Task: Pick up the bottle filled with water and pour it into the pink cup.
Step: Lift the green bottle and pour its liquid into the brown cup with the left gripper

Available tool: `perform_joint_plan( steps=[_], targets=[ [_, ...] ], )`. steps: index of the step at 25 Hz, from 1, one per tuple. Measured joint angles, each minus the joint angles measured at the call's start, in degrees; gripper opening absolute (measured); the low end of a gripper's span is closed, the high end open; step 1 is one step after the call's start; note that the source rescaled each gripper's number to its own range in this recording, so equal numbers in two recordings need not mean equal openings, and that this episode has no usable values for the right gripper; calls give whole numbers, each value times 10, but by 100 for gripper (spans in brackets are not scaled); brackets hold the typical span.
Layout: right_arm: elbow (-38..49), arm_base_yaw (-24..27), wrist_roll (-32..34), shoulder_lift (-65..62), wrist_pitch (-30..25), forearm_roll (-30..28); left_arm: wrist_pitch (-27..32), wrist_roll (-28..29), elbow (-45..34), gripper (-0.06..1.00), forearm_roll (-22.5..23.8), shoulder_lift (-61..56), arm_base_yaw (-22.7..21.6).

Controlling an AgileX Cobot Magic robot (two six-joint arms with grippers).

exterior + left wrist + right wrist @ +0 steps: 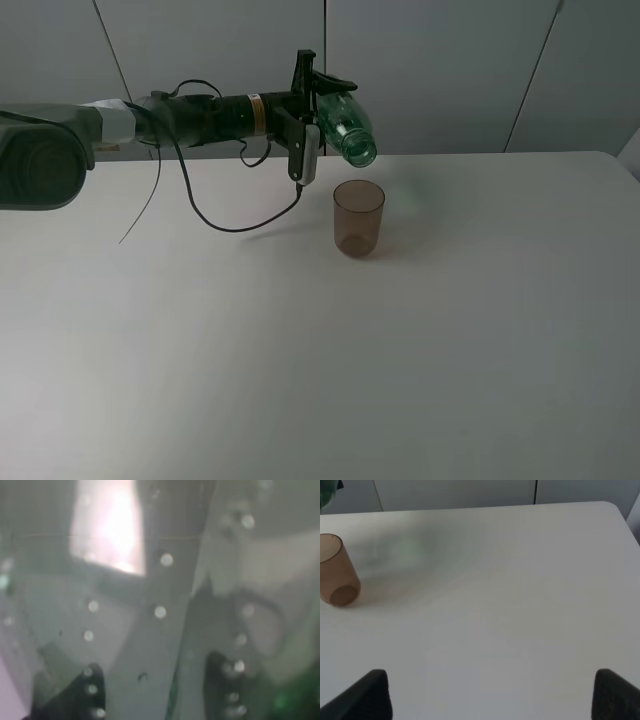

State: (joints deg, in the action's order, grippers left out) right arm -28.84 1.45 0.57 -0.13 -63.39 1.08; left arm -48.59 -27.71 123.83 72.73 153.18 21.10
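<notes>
The left gripper (pixel 325 95) is clamped on a tall transparent green plastic bottle (pixel 348 128), holding it by its body up in the air at the far side of the white table (pixel 300 380). The bottle is tipped over, its open neck slanting down toward a small translucent brownish-pink plastic cup (pixel 358 218), which stands upright on the table just below the mouth and not touching it. In the left wrist view the bottle's wall (pixel 160 610) fills almost everything, blurred and dotted with droplets, with the two dark fingers (pixel 82 695) pressed against it on either side. The right gripper (pixel 492 695) hovers low over the table well apart from both things; its fingers stand wide apart with only bare tabletop between them. From there the cup (pixel 335 572) shows off to one side, and a sliver of the green bottle (pixel 326 492) shows above it.
</notes>
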Motion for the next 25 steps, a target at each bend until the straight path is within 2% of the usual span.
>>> perform_joint_plan(
  steps=[16, 25],
  targets=[
    [0, 0, 0, 0, 0, 0, 22, -55, 17, 1, 6, 0, -2],
    [0, 0, 0, 0, 0, 0, 24, -61, 29, 1, 9, 0, -4]
  ],
)
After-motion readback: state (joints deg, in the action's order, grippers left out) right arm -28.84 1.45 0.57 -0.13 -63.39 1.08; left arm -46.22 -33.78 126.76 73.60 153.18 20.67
